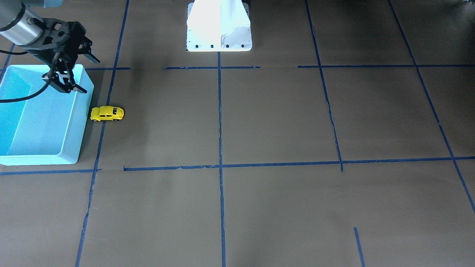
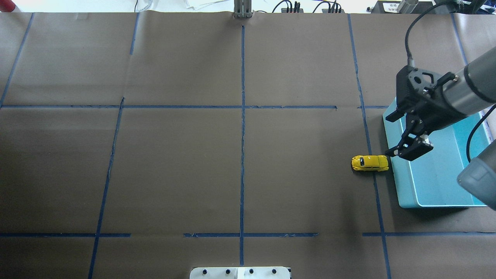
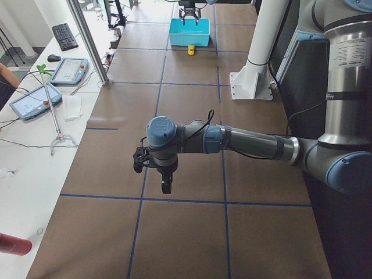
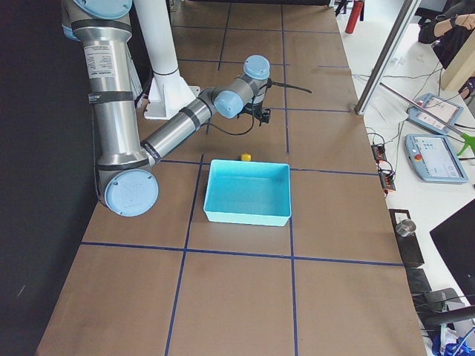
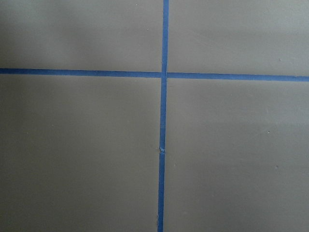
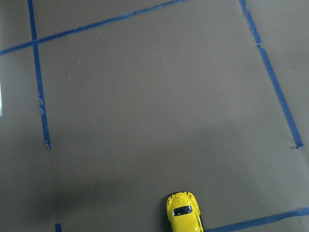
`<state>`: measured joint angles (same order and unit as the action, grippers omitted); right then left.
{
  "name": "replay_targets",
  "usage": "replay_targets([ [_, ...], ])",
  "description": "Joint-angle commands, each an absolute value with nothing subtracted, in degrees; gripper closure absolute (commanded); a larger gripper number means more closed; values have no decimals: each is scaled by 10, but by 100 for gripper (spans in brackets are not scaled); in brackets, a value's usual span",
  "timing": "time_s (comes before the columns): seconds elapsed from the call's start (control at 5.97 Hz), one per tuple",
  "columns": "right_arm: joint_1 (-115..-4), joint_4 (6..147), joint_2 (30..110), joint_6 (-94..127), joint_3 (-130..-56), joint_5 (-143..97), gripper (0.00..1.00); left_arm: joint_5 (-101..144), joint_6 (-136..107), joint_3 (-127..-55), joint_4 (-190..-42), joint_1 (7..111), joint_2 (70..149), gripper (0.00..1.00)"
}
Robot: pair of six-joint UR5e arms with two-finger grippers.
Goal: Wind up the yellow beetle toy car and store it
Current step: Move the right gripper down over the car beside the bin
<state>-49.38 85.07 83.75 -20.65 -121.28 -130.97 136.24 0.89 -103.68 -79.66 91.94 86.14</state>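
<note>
Right gripper (image 2: 391,135), fingers spread, hovers above the blue bin (image 2: 405,193) wall; the yellow beetle toy car (image 2: 370,163) lies just outside, long axis square to that wall.

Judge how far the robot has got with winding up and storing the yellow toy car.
Nothing looks done: the yellow beetle toy car stands on the table beside the teal bin, not in it; winding cannot be judged. In hand: the right gripper hovers open and empty near the car. Still to do: grasp it and place it in the bin.
</note>
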Motion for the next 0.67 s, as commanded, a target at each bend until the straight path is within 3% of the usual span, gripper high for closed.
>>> replay_targets([
  [0.0, -390, 852, 849, -236, -1202, -1161, 0, 1363, 9, -1024, -821, 919, 862, 0],
  [0.5, -376, 852, 847, -294, -1148, -1108, 0, 1365, 7, -993, -866, 919, 862, 0],
])
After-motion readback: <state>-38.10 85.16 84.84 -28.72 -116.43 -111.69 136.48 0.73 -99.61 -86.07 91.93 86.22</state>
